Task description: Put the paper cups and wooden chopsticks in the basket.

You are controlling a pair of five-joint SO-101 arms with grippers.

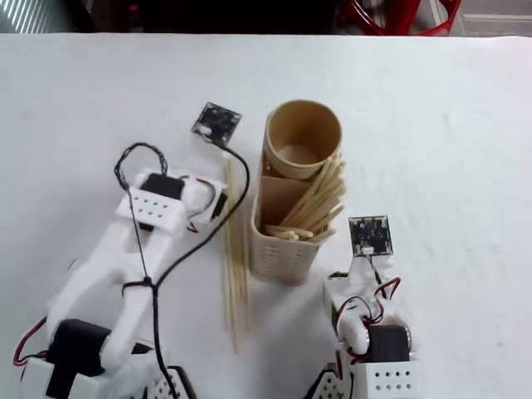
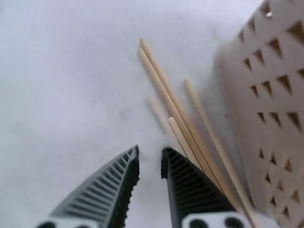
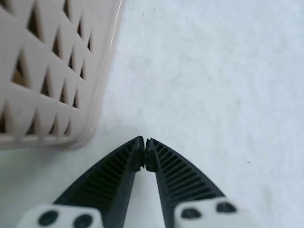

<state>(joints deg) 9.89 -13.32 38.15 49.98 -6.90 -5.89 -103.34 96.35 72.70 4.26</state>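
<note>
A beige perforated basket stands mid-table. Stacked paper cups sit in its far compartment, and a bundle of wooden chopsticks leans in the near one. Several loose chopsticks lie on the table just left of the basket. My left gripper hovers low over the table, slightly open and with nothing in it. The loose chopsticks run past one finger, with the basket wall beyond them. My right gripper is shut on nothing, just off the basket's near corner.
The white table stretches wide to the right and behind the basket. The left arm with its looping black cable lies left of the loose chopsticks. The right arm sits at the front right.
</note>
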